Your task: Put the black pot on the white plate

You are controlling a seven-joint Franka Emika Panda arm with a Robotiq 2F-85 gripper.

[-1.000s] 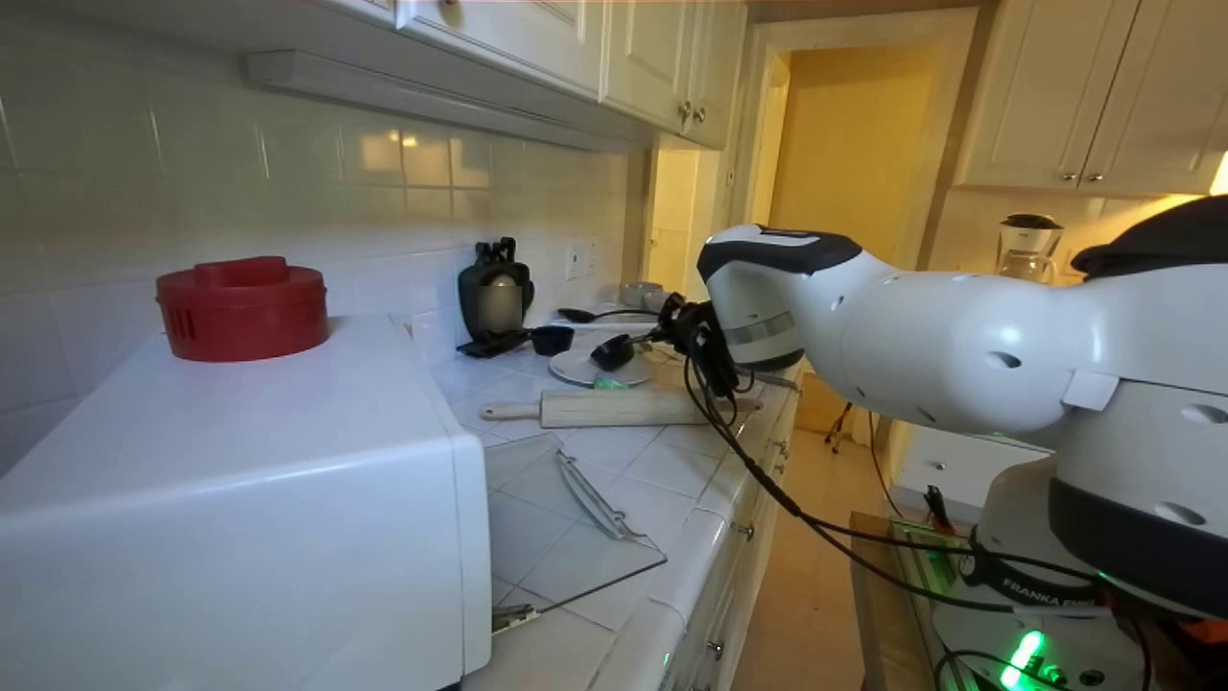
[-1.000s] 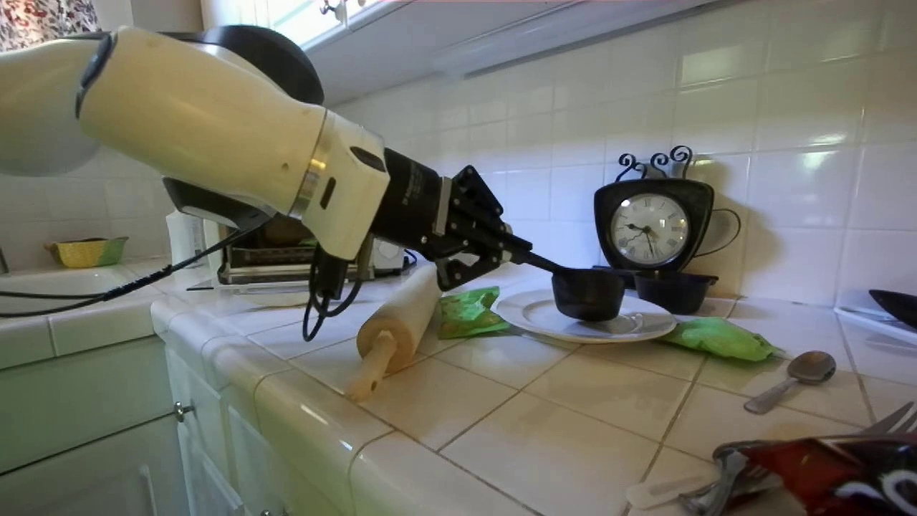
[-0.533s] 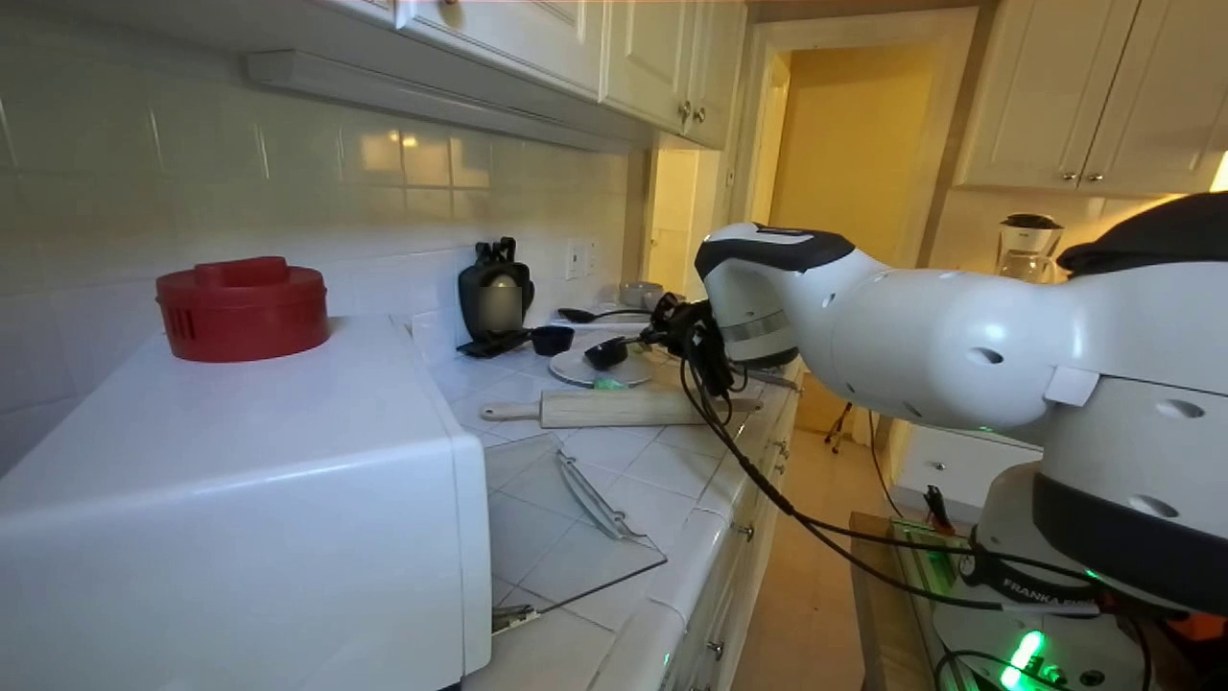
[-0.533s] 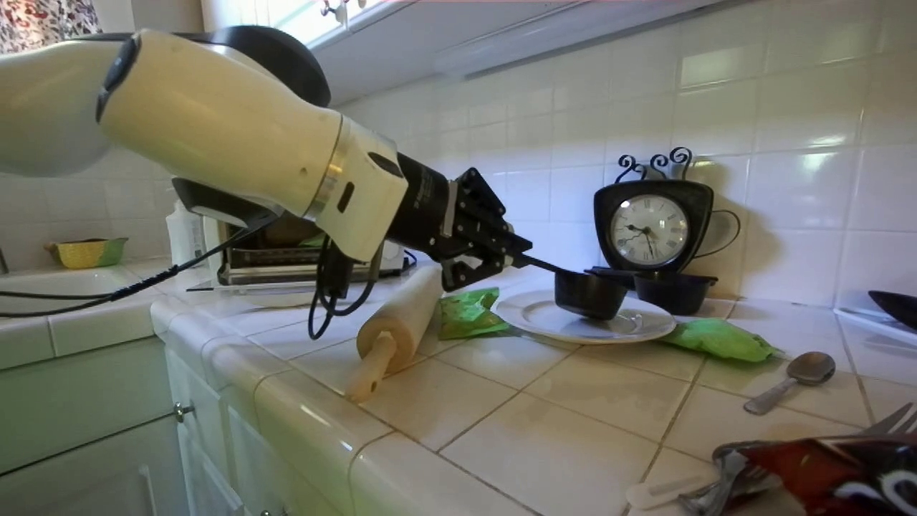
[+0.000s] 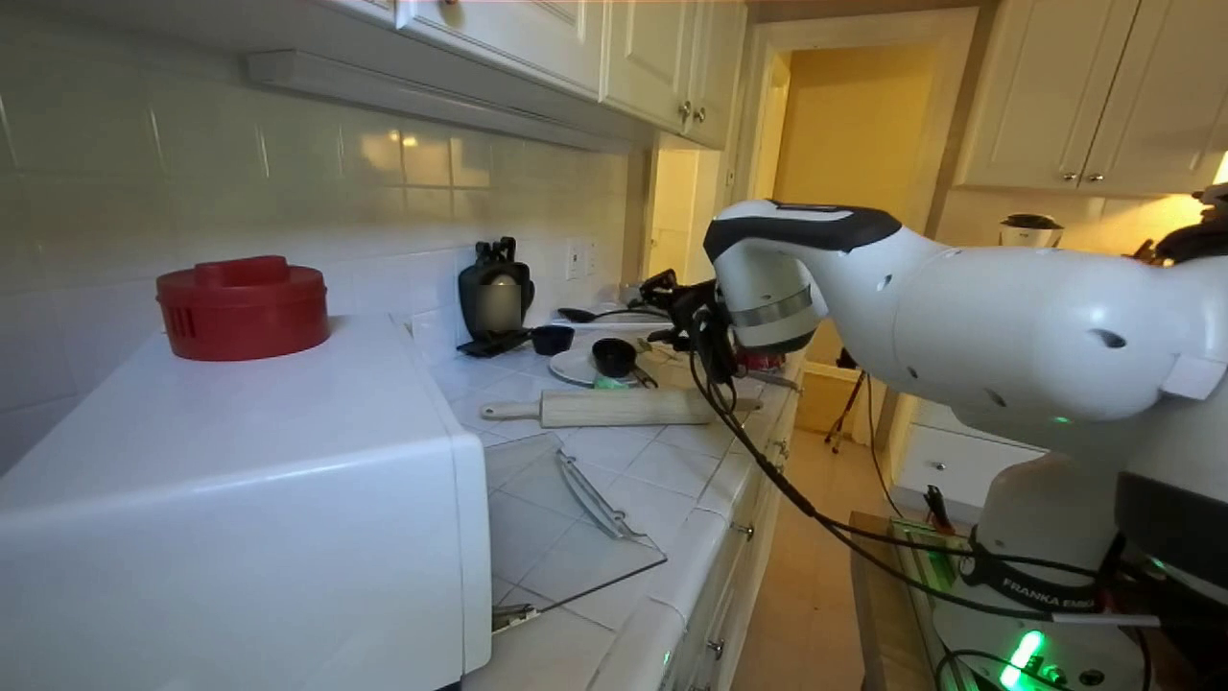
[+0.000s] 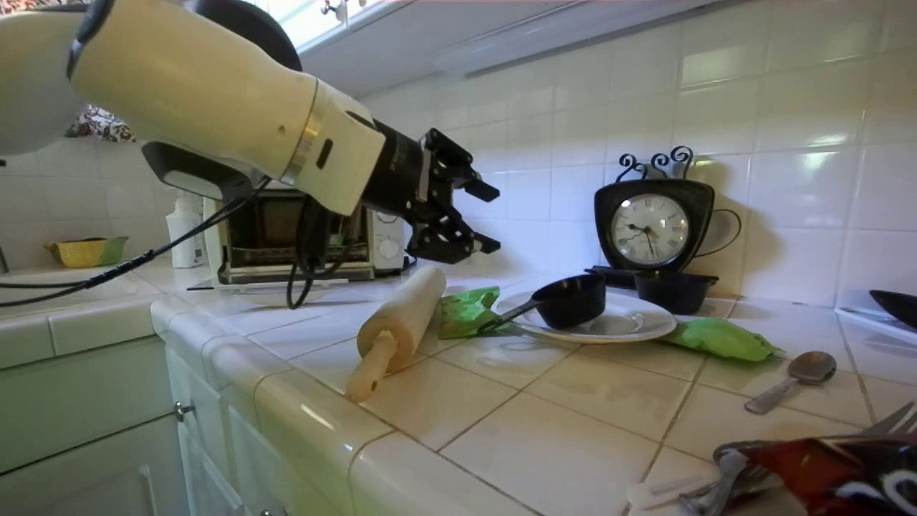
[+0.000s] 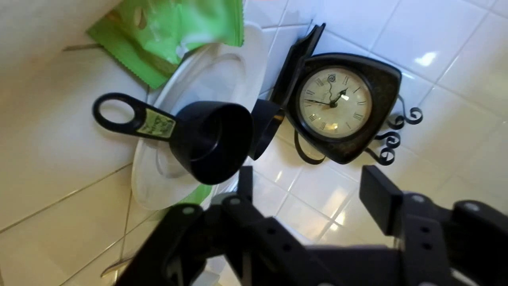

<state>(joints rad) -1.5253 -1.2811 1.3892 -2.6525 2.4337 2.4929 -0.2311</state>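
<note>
The pot (image 6: 573,304) rests on the plate (image 6: 647,321), tilted toward its handle (image 7: 154,123), whose long axis runs down past the plate toward the arm (image 6: 200,100). From the gripper (image 6: 491,218), the pot lies below and ahead, not touching; the fingers (image 6: 483,190) stand spread with nothing between them. The placing looks done, so the coming move is likely a retreat, best taken up and back, clear of the handle. Beyond the pot stands the clock (image 6: 648,229).
</note>
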